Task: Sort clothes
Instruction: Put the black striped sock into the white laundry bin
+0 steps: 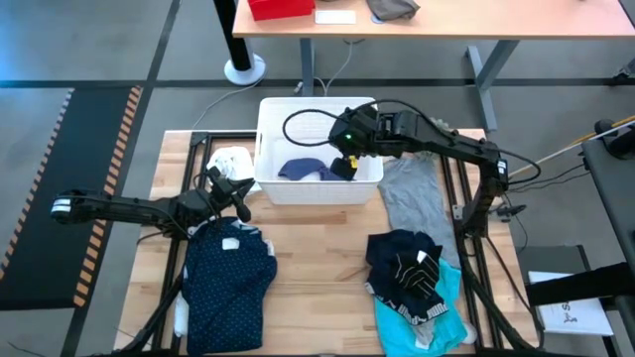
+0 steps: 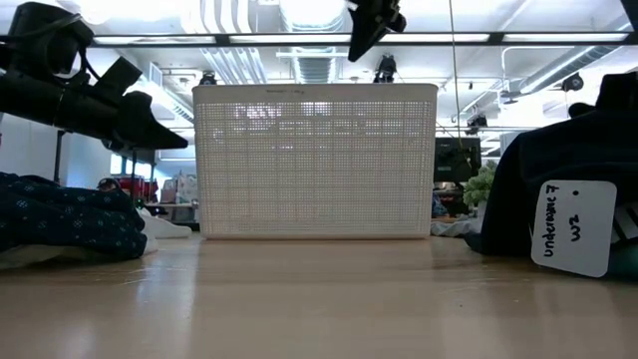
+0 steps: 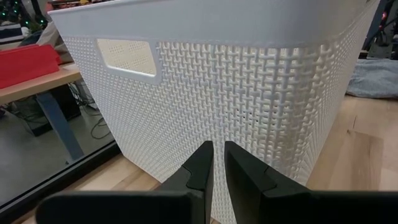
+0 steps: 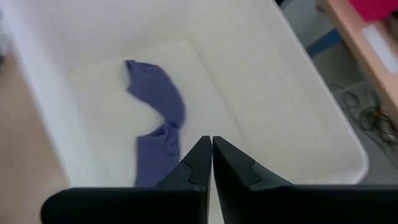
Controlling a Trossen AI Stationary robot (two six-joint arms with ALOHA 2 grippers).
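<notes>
The white slatted basket [image 1: 270,188] stands at the table's far middle. A blue-purple cloth [image 1: 310,171] lies on its floor and shows in the right wrist view [image 4: 155,106]. My right gripper [image 1: 345,165] hangs shut and empty over the basket's right part, above the cloth [image 4: 206,146]. My left gripper [image 1: 241,200] is level near the basket's near left corner, its fingers almost together and empty [image 3: 217,158]. The navy dotted shirt [image 1: 228,283] lies near left, the small white cloth [image 1: 230,159] beside the basket, the grey tee [image 1: 415,198] at right, and dark striped pieces [image 1: 405,263] on the turquoise piece [image 1: 437,315].
The basket's wall [image 3: 249,93] stands right in front of my left gripper. In the low view a dark garment with a white written tag [image 2: 573,224] lies at the right. A wooden desk [image 1: 446,25] stands beyond the table's far edge. Bare wood [image 1: 322,278] lies between the two clothes piles.
</notes>
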